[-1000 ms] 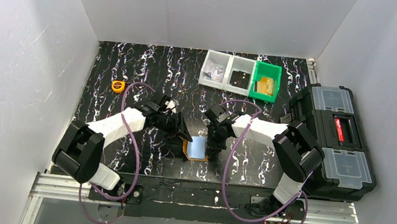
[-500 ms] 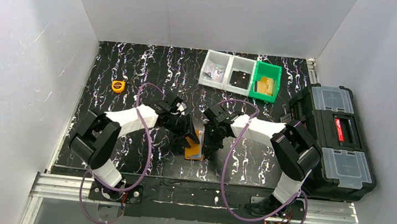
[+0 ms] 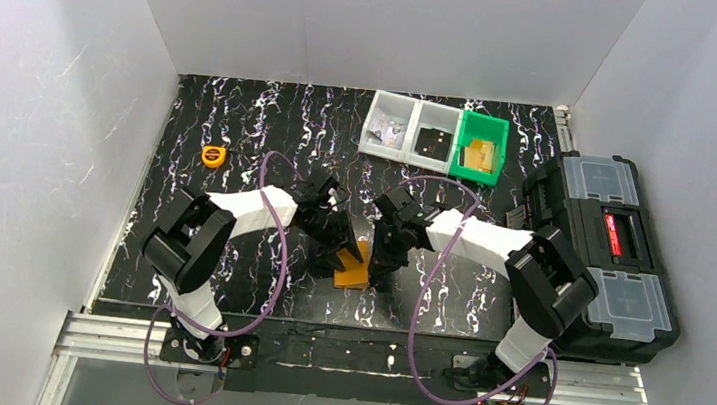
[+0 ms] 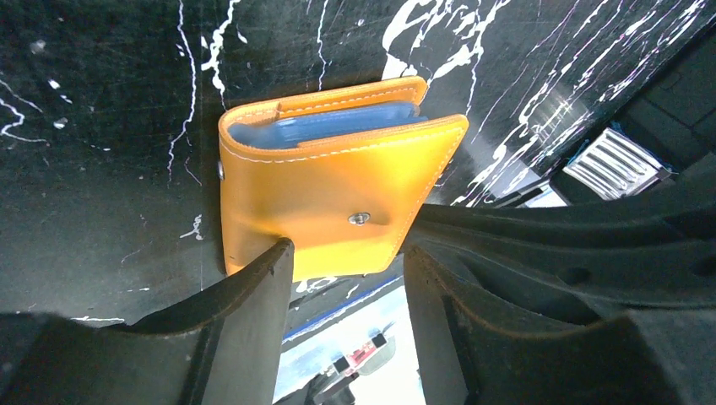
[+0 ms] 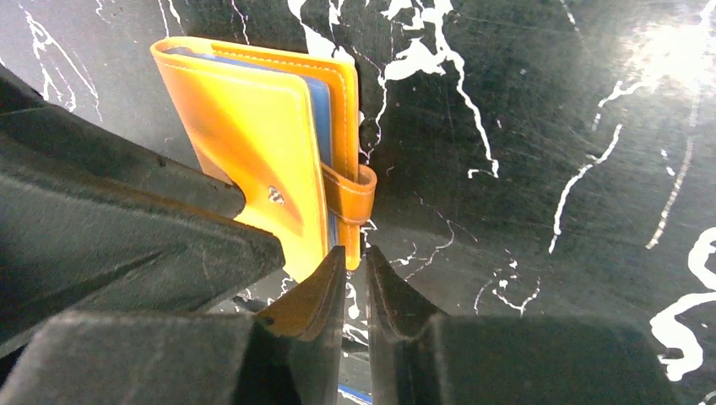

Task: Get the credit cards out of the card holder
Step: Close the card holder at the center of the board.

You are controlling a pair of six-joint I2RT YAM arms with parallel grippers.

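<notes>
Your right pincer (image 5: 355, 257) has its fingers drawn almost together, and it appears to be drawing away, empty, from the near corner of the card holder (image 5: 245, 126) just below the little closure tab (image 5: 353, 192). Your left pincer (image 4: 348, 253) stands spread, its fingertips (image 4: 279, 253) touching the near edge of the upper cover without clamping it, as far as the left wrist view shows. Between the two, the card holder (image 4: 338, 194) lies on the black marbled surface (image 3: 243, 110) at the lower middle of the top view, folded nearly shut with the tab hanging loose and unfastened. Look into the narrow gap between the covers and you find the credit cards (image 4: 329, 126): a pale blue edge sits tucked inside, so by my reading none of these is out yet. A ribbed metal part shows at the right of the left wrist view, half hidden under the other arm; that is not a card already removed. Judge the task as early to midway at best: the holder needs to be spread flat and held, then each card drawn from its pocket. Farther out, the tape measure (image 3: 213, 155) rests at the upper left of the surface, the small bins (image 3: 432, 135) along the top edge and the toolbox (image 3: 610, 254) at the right, all well apart from the work.
</notes>
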